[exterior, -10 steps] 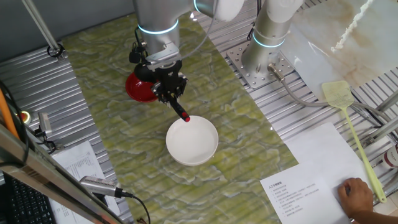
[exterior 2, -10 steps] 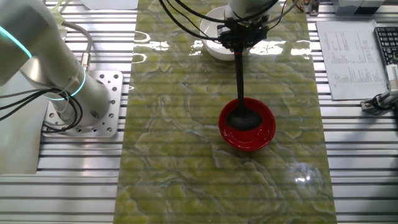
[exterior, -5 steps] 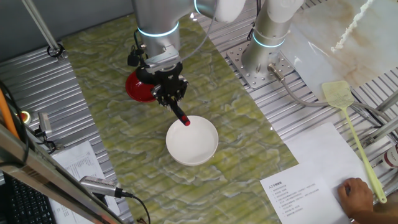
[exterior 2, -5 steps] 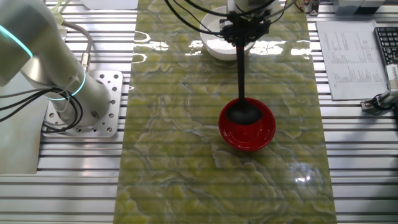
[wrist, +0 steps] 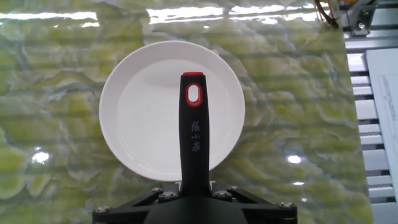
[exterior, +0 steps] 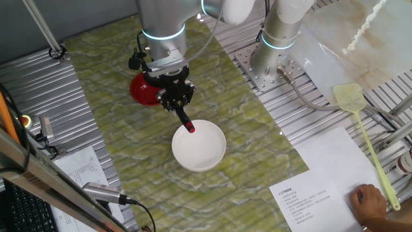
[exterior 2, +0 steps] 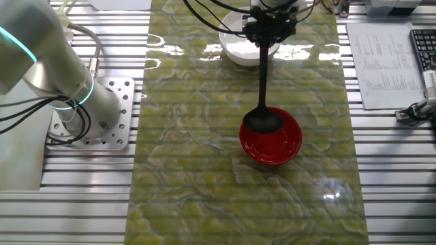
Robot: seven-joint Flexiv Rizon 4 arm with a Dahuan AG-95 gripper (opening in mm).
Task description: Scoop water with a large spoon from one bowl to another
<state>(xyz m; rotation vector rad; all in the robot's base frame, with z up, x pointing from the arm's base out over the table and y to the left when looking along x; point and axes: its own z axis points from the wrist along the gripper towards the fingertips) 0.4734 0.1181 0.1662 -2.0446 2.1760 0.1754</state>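
Hand [exterior: 175, 96] grips large spoon [exterior 2: 263, 82], head over red bowl [exterior 2: 283, 143]; white bowl [wrist: 143, 118] beyond.

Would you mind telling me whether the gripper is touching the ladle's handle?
Touching: in the other fixed view the gripper is shut on the ladle handle, with no visible gap.

1. You see the large spoon [wrist: 194, 134] handle rising from the claw [wrist: 194, 198] at bottom centre, red-tipped end up.
2. It overlaps the white bowl [wrist: 143, 112].
3. The bowl sits on the green marbled surface [wrist: 56, 155].
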